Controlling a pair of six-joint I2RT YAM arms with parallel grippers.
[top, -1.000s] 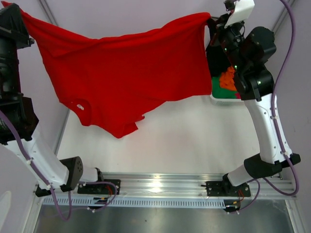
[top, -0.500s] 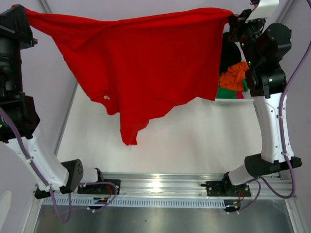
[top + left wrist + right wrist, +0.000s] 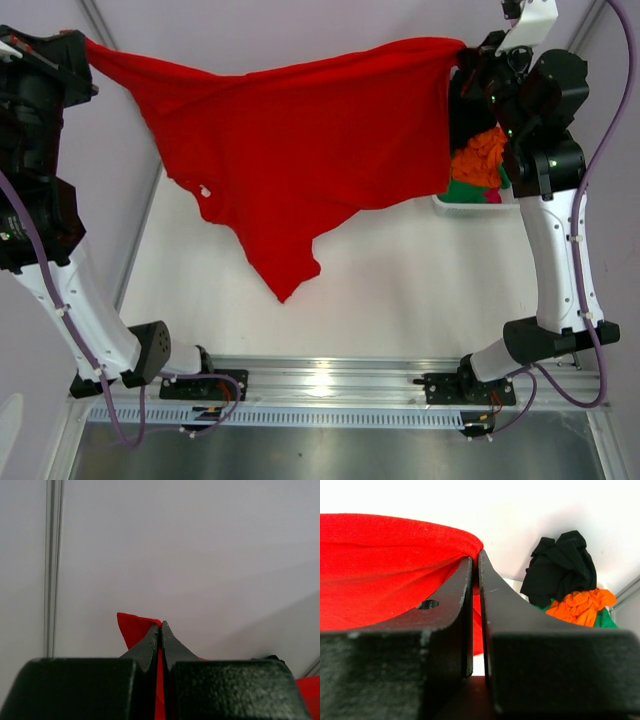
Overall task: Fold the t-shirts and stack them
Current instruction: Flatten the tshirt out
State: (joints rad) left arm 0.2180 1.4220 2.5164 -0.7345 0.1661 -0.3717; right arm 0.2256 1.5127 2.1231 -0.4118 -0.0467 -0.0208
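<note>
Up at the far left, the left gripper [image 3: 84, 42] is clamped on one end of the red t-shirt [image 3: 300, 130]. Its wrist view shows the two black jaws pressed together, with a thin strip of red cloth between them and a small red corner poking out past the tips. From there the shirt stretches across the top external view as a wide sheet, held up over the white table [image 3: 400, 300]. Its upper edge sags a little in the middle. The lower part hangs down to a point left of centre; whether that tip touches the table cannot be told. A small white tag [image 3: 204, 191] shows near the shirt's left side. At the upper right, the right gripper [image 3: 463, 55] is pinched tight on the other end of the shirt, and in its wrist view the red hem curves over the closed fingertips. Just beyond that gripper, a white basket [image 3: 465, 203] sits near the table's far right edge. It holds a bunched black t-shirt [image 3: 562, 565] on top, an orange t-shirt [image 3: 580, 605] below it, a green t-shirt [image 3: 604, 620] under that, and a sliver of pink cloth [image 3: 492, 197] at the rim.
</note>
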